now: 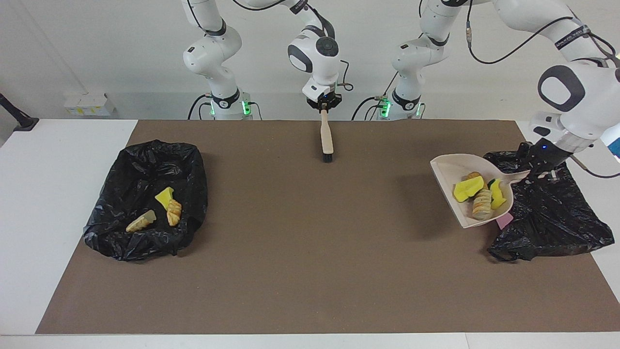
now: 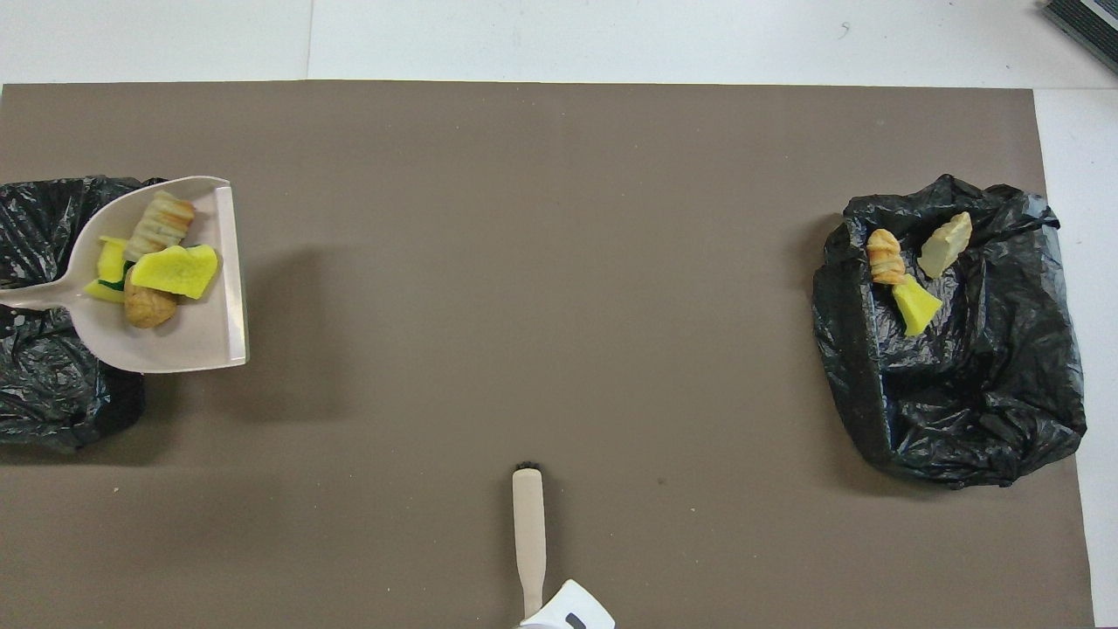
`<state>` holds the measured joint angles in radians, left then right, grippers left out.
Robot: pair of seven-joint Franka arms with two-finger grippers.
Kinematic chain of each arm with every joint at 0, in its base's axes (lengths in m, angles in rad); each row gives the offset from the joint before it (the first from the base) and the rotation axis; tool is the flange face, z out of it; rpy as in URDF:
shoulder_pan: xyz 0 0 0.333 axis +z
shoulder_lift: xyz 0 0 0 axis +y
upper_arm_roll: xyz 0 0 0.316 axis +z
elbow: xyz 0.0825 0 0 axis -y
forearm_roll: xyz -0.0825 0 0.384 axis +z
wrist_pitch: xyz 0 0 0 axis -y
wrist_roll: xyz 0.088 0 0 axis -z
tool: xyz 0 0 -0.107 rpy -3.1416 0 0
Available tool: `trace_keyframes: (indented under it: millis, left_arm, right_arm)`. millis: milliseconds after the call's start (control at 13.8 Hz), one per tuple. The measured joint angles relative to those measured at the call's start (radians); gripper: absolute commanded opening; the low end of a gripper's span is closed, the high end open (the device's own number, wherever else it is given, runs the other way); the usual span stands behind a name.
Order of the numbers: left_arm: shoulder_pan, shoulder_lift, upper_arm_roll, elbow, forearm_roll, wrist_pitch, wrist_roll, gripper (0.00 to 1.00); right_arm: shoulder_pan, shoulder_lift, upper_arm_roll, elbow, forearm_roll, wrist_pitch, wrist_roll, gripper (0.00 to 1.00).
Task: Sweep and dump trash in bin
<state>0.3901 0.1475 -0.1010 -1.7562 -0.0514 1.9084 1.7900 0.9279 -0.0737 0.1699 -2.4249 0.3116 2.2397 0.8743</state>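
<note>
Filling dustpan (image 1: 450, 170), yellow and tan trash (image 1: 469, 188)

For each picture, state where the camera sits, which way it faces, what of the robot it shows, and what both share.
Facing view: high across the table, facing the robots; both arms, left gripper holding the dustpan, right gripper holding the brush.
Overhead view: above the robots' end, looking steeply down; only a wrist tip.
Shared: dustpan, brush, both bin bags.

A brown mat (image 1: 310, 252) covers most of a white table (image 1: 58, 203). A small white box (image 1: 88, 103) sits at the table's edge near the wall (toward the right arm's end). The pink side of a bin peeks out from under its crumpled black plastic, on the mat.
</note>
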Motion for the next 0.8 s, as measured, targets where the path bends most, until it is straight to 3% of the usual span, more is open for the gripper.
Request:
trace_keyframes:
  millis: [73,436,800]
  left_arm:
    - [0.028,0.008,0.001,0.024,0.004,-0.005,0.035,0.0]
    - [0.15,0.073,0.003,0.148,0.104,-0.011,0.132,0.0]
    - [0.174,0.108,0.001,0.199,0.224,0.061,0.142,0.0]
  right_arm:
    - [-0.002,0.0,0.0,0.0,0.01,0.0,0.0,0.4]
    - [-0.024,0.01,-0.002,0.006,0.03,0.001,0.0,0.73]
    - [-0.09,-0.028,-0.007,0.052,0.029,0.003,-0.001,0.8]
